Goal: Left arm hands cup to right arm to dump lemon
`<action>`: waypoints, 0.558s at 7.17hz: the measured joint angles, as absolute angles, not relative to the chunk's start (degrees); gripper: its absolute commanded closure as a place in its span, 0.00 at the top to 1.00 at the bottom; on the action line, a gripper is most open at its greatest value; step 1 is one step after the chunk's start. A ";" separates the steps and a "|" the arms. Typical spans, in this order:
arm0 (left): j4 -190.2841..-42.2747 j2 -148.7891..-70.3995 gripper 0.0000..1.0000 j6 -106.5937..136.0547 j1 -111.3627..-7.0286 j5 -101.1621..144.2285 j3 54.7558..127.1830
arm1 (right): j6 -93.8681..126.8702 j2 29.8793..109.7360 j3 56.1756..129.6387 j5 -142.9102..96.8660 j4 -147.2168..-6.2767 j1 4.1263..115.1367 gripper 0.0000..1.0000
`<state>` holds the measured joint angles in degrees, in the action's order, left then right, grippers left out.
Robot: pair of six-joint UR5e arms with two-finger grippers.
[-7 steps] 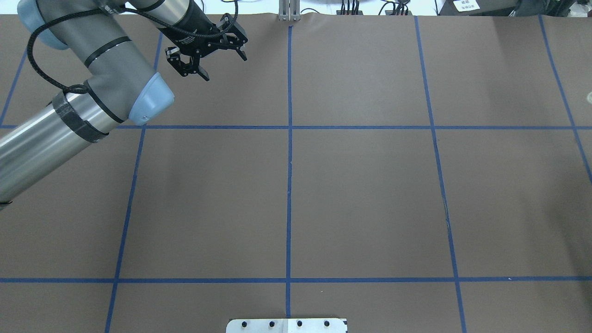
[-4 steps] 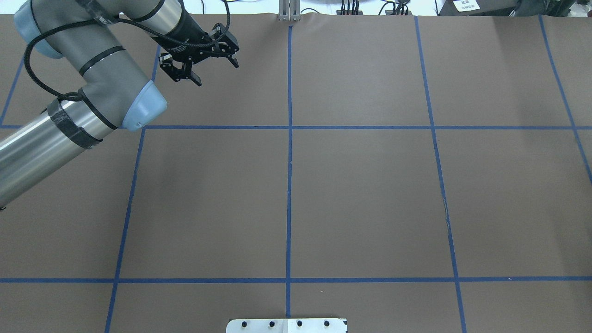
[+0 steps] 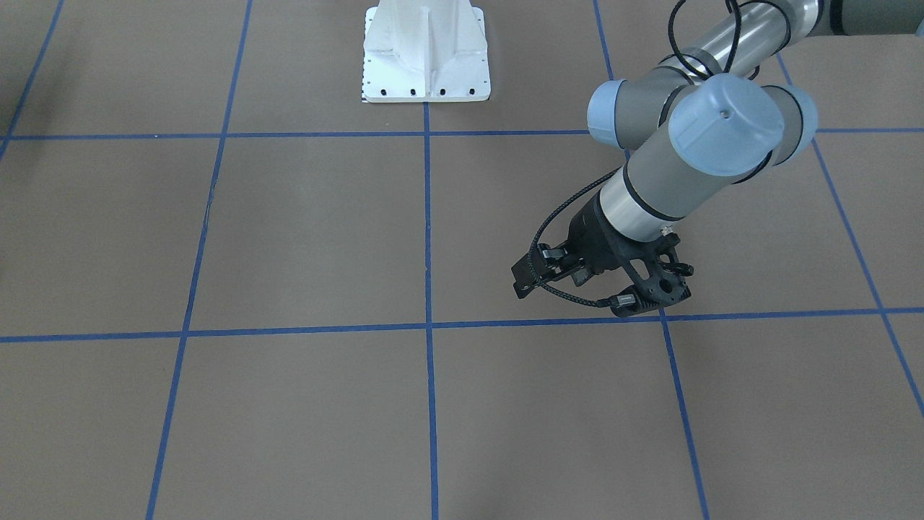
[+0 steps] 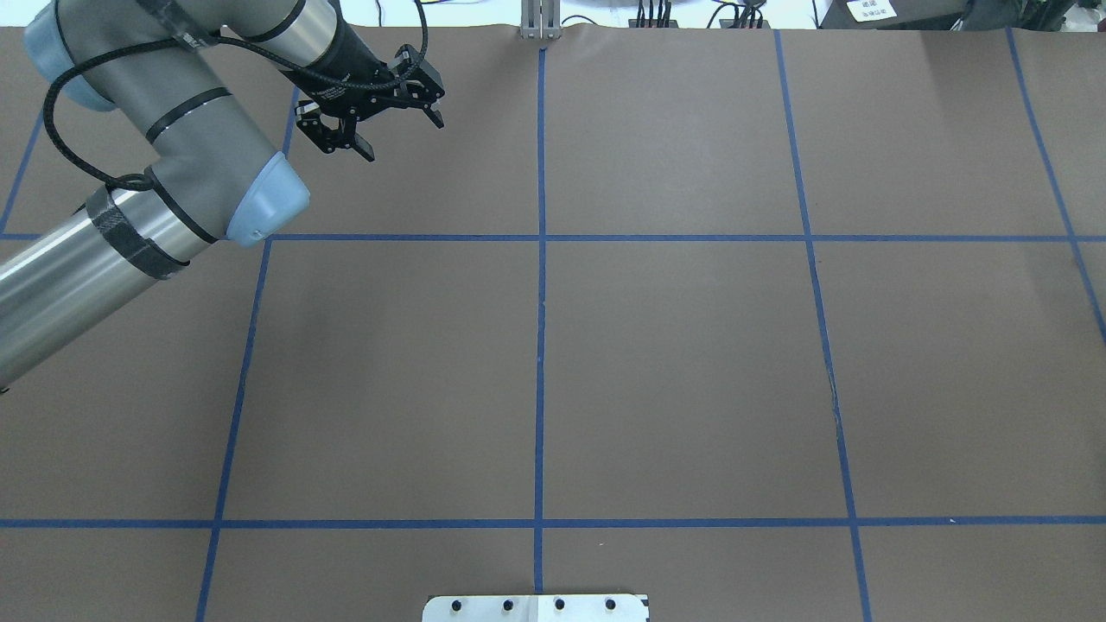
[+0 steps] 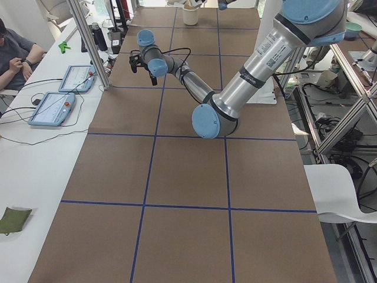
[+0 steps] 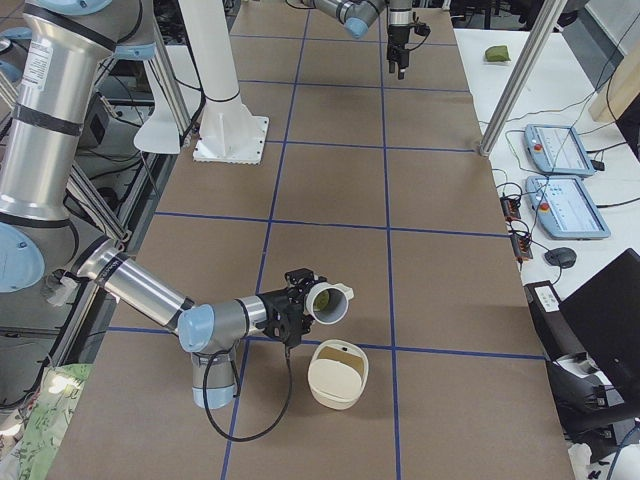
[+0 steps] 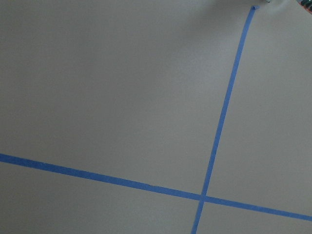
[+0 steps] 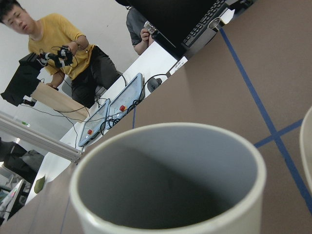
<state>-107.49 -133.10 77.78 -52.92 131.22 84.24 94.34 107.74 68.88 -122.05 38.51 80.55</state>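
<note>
The white cup (image 6: 332,305) hangs tipped on its side at my right gripper (image 6: 300,303), low over the table. The yellow-green lemon (image 6: 322,298) sits in its mouth. In the right wrist view the cup (image 8: 170,130) fills the lower middle of the frame, its grey inside in shadow, with no lemon and no fingers showing. The right gripper is closed on the cup. My left gripper (image 4: 380,108) is open and empty above the far left of the table. It also shows in the front-facing view (image 3: 577,289) and the left view (image 5: 143,61).
A cream round container (image 6: 338,375) stands on the table just below and beside the cup's mouth; its rim shows in the right wrist view (image 8: 307,146). The brown table (image 4: 674,363) has a blue tape grid. The white robot base (image 3: 426,50) stands at the near edge. Operators sit at a side bench.
My left gripper has barely moved over the table's far left, staying open and empty. Most of the move came early; it has hardly shifted since.
</note>
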 measured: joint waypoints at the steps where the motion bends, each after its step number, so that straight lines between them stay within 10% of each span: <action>1: -107.49 -133.08 1.00 77.78 -52.92 131.20 84.26 | 100.77 107.40 67.52 -122.29 40.36 81.39 0.16; 4: -107.49 -133.07 1.00 77.73 -52.94 130.72 84.33 | 118.45 105.93 65.67 -122.37 42.92 83.48 0.16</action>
<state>-107.49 -133.07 77.73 -52.94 130.72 84.33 118.45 105.93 65.67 -122.37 42.92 83.48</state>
